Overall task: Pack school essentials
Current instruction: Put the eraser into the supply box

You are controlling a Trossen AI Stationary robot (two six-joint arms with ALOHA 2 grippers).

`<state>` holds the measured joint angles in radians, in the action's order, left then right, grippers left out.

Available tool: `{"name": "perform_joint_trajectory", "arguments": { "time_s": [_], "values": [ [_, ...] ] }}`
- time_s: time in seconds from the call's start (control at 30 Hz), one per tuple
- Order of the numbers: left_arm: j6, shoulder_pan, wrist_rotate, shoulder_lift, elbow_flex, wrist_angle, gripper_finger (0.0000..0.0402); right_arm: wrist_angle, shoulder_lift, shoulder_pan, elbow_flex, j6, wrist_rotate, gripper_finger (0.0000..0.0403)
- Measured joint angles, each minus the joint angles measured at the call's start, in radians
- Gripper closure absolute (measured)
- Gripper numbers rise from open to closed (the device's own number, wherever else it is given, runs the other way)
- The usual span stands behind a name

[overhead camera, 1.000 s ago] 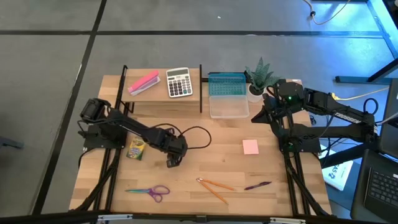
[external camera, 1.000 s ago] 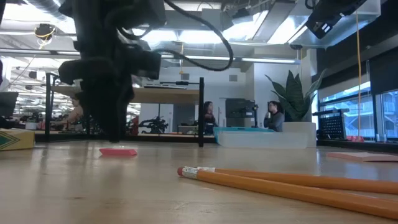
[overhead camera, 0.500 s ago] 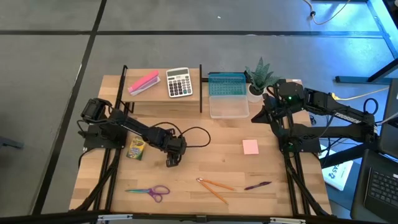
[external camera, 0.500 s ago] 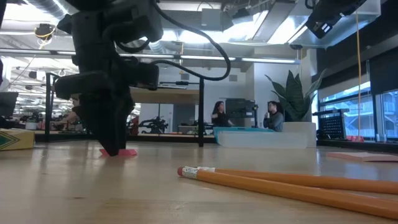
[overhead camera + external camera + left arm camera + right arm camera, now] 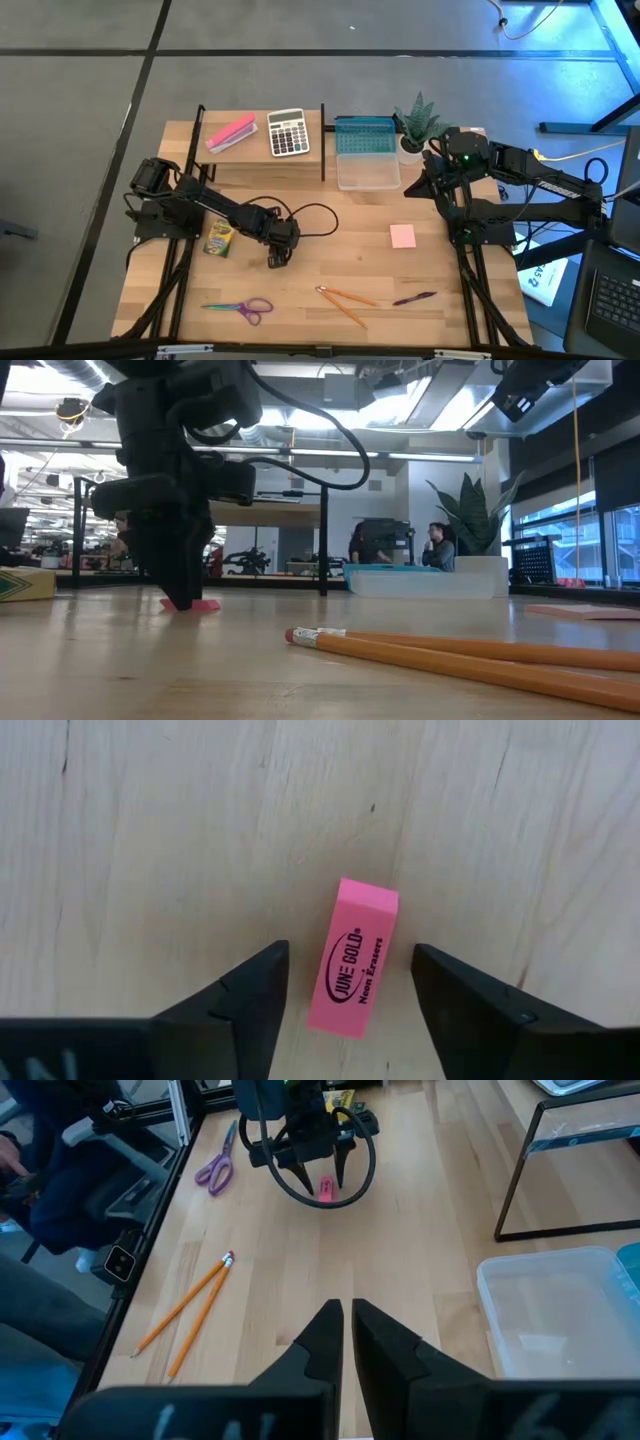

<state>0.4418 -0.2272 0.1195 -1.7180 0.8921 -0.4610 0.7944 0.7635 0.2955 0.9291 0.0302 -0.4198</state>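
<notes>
High view shows me my left gripper (image 5: 275, 258) low over the wood table (image 5: 330, 225), left of frame centre. On the left wrist camera its fingers are spread, one on each side of the small pink eraser (image 5: 356, 958) lying flat on the boards, not touching it. At table height the same gripper (image 5: 185, 600) has its tips down at the surface beside the eraser (image 5: 205, 604). My right gripper (image 5: 342, 1330) waits at the upper right with fingers nearly together, holding nothing. Elsewhere from above: crayon box (image 5: 218, 240) left of the working gripper, purple scissors (image 5: 241, 308) at lower left, two pencils (image 5: 345, 301) and a purple pen (image 5: 413, 298) along the bottom, pink notepad (image 5: 402, 236) right of centre, clear bin (image 5: 367, 168) at upper centre.
</notes>
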Motion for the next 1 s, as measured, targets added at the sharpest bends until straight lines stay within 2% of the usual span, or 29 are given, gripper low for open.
{"name": "perform_joint_trajectory", "arguments": {
  "time_s": [0.13,0.63,1.0],
  "values": [
    [-0.003,0.0,-0.001,-0.001,0.0,0.001,0.0211,0.0,0.0,0.0,0.0,0.0,0.0,0.0373],
    [-0.033,-0.036,0.018,-0.002,-0.001,0.01,0.0313,0.0,0.0,0.0,0.0,0.0,0.0,0.0373],
    [-0.034,-0.036,0.02,-0.002,-0.001,0.019,0.0329,0.0,0.0,0.0,0.0,0.0,0.0,0.0373]
  ]
}}
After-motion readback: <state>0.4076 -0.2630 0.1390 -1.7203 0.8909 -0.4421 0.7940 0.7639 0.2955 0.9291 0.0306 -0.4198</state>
